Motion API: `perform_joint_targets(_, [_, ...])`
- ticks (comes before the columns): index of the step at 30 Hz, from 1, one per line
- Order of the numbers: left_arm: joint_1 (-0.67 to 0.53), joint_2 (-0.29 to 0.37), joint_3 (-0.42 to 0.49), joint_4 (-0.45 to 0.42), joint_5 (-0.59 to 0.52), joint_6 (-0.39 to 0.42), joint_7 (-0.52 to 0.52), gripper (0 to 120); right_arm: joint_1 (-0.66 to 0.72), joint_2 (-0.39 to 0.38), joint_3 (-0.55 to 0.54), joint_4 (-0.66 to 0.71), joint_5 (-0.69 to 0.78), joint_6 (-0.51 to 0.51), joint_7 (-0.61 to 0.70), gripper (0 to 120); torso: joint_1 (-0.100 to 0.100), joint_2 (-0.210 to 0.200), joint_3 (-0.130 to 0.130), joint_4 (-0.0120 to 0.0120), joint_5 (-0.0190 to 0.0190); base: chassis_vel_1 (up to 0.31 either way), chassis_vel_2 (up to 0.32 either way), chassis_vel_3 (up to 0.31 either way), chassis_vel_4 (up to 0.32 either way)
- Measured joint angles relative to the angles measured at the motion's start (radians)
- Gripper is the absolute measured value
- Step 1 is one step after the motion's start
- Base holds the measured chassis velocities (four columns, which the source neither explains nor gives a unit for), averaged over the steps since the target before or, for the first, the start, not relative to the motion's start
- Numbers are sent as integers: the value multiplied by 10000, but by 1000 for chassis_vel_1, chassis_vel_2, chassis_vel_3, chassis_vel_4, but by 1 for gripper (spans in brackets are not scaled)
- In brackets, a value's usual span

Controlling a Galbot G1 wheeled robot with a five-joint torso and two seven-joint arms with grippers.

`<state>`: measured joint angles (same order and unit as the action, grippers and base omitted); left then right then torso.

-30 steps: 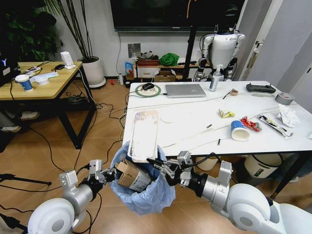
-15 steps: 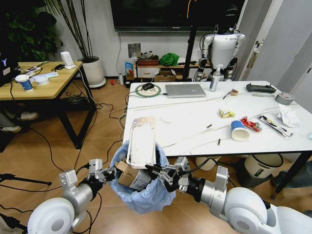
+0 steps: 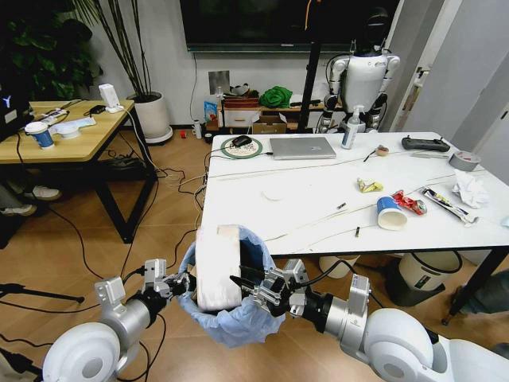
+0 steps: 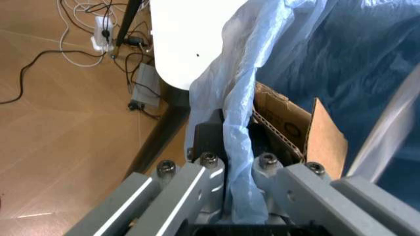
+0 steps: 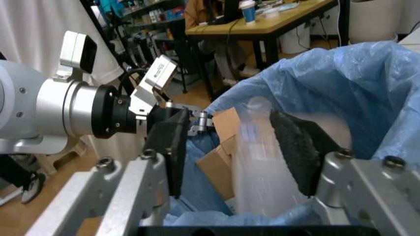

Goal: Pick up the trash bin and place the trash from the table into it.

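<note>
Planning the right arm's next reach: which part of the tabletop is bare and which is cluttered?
The table is bare along its near-left stretch, between the laptop and the trash bin. It is crowded at the right end: paper cup, red wrapper, yellow wrapper, tissue.

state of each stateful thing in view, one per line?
Trash bin: off the floor, liner rim pinched by left tool.
Clear plastic container: dropping into the bin.
Right tool: open, at the bin mouth.
Cardboard packet: inside the bin.
Paper cup: on its side on the table.
Laptop: closed.
</note>
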<state>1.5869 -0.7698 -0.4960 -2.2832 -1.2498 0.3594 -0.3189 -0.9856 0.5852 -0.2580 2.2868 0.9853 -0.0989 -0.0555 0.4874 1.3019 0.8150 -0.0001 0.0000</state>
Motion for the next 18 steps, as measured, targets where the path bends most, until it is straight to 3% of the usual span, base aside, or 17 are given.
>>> perform_joint_targets(2, [-5, 0, 7, 0, -1, 0, 0, 0, 25, 0, 24, 5, 7, 0, 3, 57, 0, 0, 0, 0, 0, 0, 0, 0, 0])
perform_joint_targets(9, [102, -61, 23, -24, 2, 0, 0, 0, 73, 69, 234, 29, 146, -1, 33, 60, 0, 0, 0, -1, 0, 0, 0, 0, 0])
perform_joint_targets(18, [615, -120, 97, -247, 136, 41, 14, 0, 239, 127, 2083, 188, 1380, 20, 443, 66, 0, 0, 0, 1, -1, 0, 0, 0, 0])
